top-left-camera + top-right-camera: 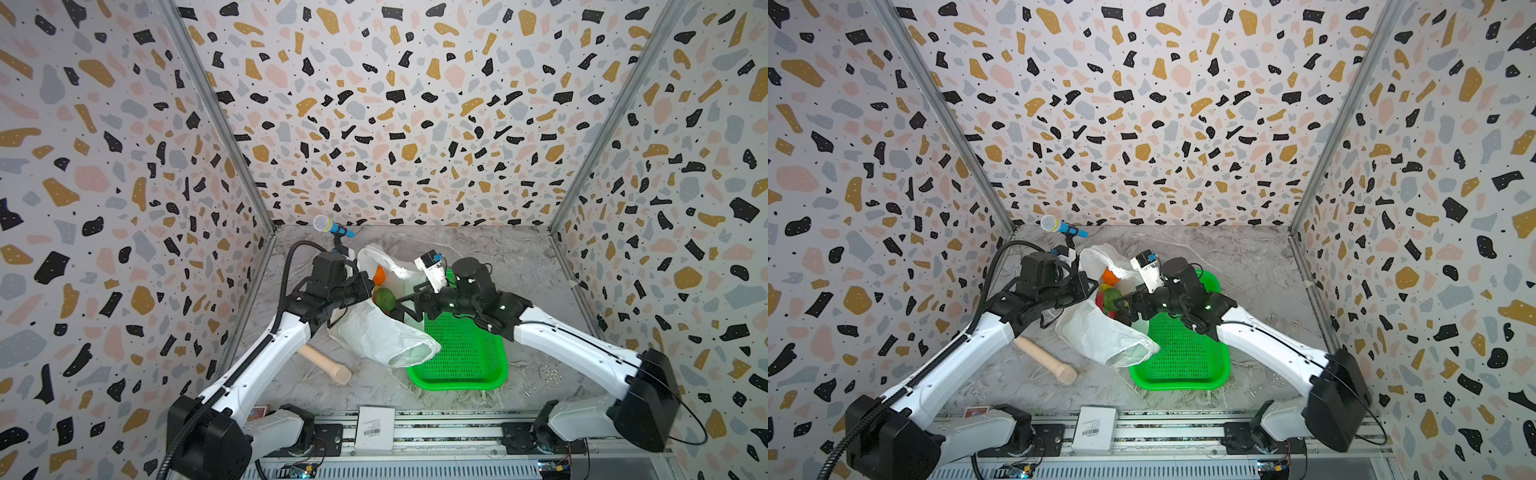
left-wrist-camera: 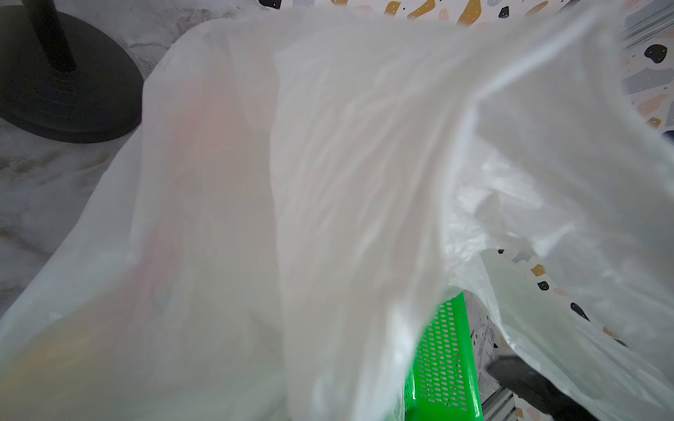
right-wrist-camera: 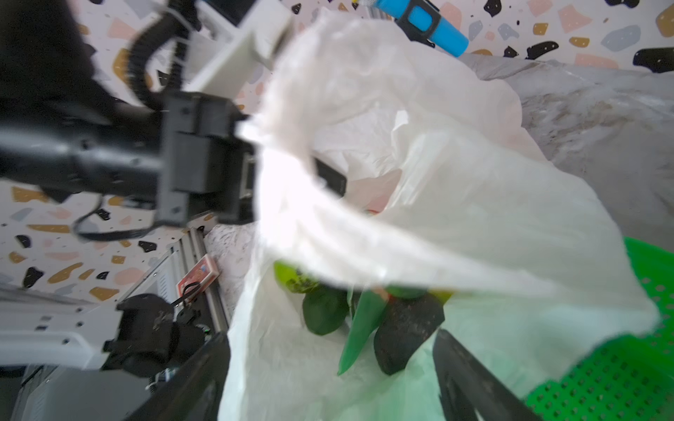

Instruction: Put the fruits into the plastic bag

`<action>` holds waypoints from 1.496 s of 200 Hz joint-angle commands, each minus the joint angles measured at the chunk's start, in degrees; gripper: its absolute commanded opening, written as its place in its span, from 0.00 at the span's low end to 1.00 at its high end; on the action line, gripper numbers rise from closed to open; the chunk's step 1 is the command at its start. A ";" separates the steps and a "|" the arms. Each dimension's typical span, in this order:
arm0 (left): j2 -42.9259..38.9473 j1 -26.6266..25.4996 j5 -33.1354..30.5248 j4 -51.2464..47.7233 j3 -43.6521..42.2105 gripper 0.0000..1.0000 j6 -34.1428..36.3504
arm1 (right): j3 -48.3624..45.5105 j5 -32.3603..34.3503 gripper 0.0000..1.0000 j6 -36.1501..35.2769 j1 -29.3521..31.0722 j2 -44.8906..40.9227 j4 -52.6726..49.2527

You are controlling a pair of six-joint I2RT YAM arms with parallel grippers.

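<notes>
Plastic bag: thin, white, translucent and crinkled, lying on the worktop with part of its open rim draped over the green basket. Its long axis runs from the far side toward the near right, and its mouth gapes upward between the arms. Inside sit an orange, a round green fruit and a dark avocado (others are too blurred to name). The left gripper has its jaws clenched on the bag's rim. The right gripper has its jaws spread and empty at the mouth.
</notes>
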 commanded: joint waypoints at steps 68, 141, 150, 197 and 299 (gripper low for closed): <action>0.77 0.33 -0.29 0.96 1.77 0.00 1.05 | -6.42 -6.75 0.87 -8.68 0.73 -11.56 -18.64; 0.72 0.30 -0.46 0.53 1.86 0.00 1.23 | -7.40 -2.19 0.17 -8.25 4.04 -7.91 -18.01; 0.76 0.27 -0.45 0.63 1.63 0.00 1.19 | -6.13 -0.16 0.00 -8.27 4.04 -7.83 -18.30; 0.92 0.31 -0.45 1.28 1.01 0.00 1.36 | 10.47 8.87 0.00 -13.36 4.04 -1.99 -20.51; 7.14 0.31 0.32 7.44 5.42 0.00 0.46 | 42.93 26.50 0.00 -28.73 7.49 13.63 -16.41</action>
